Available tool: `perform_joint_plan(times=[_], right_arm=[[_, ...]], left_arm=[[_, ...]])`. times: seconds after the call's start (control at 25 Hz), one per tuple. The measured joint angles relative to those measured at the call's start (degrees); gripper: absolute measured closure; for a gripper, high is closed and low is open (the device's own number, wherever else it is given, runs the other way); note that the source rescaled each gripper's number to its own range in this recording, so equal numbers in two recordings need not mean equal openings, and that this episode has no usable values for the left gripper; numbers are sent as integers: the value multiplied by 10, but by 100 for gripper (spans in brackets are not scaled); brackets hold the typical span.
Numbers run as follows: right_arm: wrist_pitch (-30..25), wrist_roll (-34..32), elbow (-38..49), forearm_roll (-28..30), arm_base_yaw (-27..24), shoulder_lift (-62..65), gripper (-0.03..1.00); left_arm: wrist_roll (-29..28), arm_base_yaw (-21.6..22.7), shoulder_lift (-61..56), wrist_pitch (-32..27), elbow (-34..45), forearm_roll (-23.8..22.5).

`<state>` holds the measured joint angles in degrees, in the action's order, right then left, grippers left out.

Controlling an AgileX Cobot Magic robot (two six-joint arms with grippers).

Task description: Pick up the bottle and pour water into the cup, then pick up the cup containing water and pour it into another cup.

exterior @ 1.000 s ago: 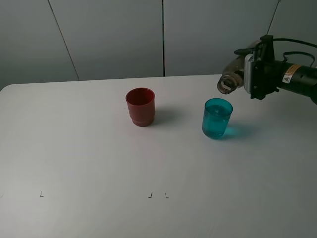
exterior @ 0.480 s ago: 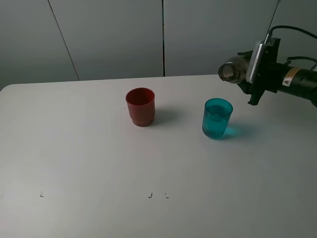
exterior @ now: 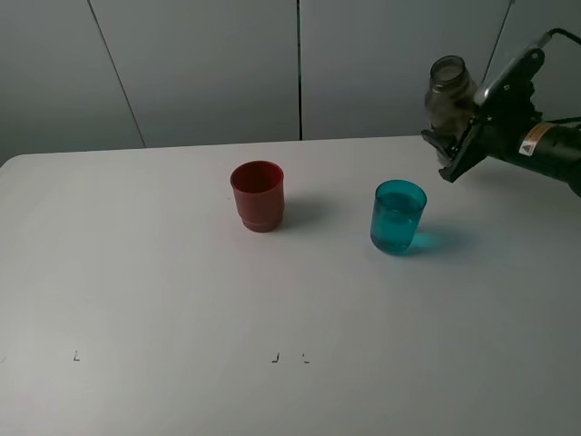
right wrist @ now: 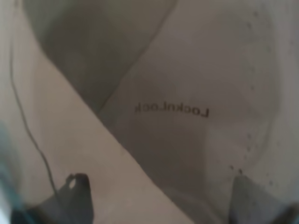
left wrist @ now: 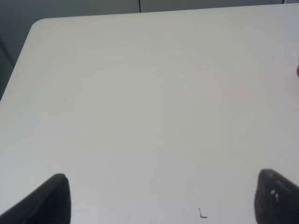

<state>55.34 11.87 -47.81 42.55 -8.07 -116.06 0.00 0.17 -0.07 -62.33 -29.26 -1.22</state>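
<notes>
Bottle (exterior: 449, 91) clamped tight in the right claw (exterior: 463, 129), nearly upright, mouth up; teal cup (exterior: 398, 216) below-left of claw, red cup (exterior: 258, 195) farther left.

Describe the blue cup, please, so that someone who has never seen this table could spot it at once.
On the white table, look right of centre, toward the arm holding the bottle in the air. The cup stands upright there; it is see-through teal with smooth sides, unlike the opaque red cup to its left.

Soft light; tinted shadow beside teal cup (exterior: 398, 216); right wrist view blurred.
</notes>
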Motion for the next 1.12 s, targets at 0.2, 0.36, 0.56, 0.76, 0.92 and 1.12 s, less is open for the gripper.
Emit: perform_joint_plan(times=[0.2, 0.36, 0.56, 0.76, 0.92, 1.12], right_arm=[[0, -116, 0, -65, 0, 0, 97], [-3, -192, 0, -127, 0, 0, 97], [-41, -235, -13, -158, 0, -3, 97], [-59, -255, -40, -163, 0, -19, 97], [-78, -260, -58, -163, 0, -35, 97], [-82, -260, -78, -163, 0, -59, 97]], left_arm=[[0, 0, 0, 0, 0, 0], [0, 0, 0, 0, 0, 0], [0, 0, 0, 0, 0, 0], [0, 0, 0, 0, 0, 0], [0, 0, 0, 0, 0, 0], [0, 0, 0, 0, 0, 0]])
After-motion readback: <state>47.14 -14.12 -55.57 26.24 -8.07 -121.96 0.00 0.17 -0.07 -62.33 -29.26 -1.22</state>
